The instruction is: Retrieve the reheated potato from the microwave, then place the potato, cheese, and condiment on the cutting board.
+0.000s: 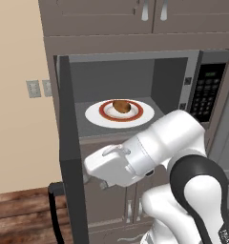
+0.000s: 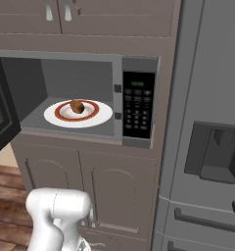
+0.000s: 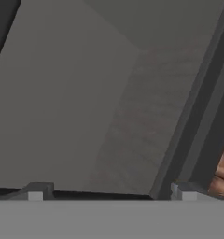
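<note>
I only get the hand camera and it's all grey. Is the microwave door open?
Observer: Yes, the microwave door hangs wide open.
Child: Is the potato in there?
Observer: Yes, the potato sits on a white plate with a red ring, inside.
Child: Is the hand near it?
Observer: No, the gripper is open and below the microwave, by the door.

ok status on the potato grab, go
Gripper open, empty, low beside the microwave door. Potato on plate inside open microwave. Nothing blocking the opening.
</note>
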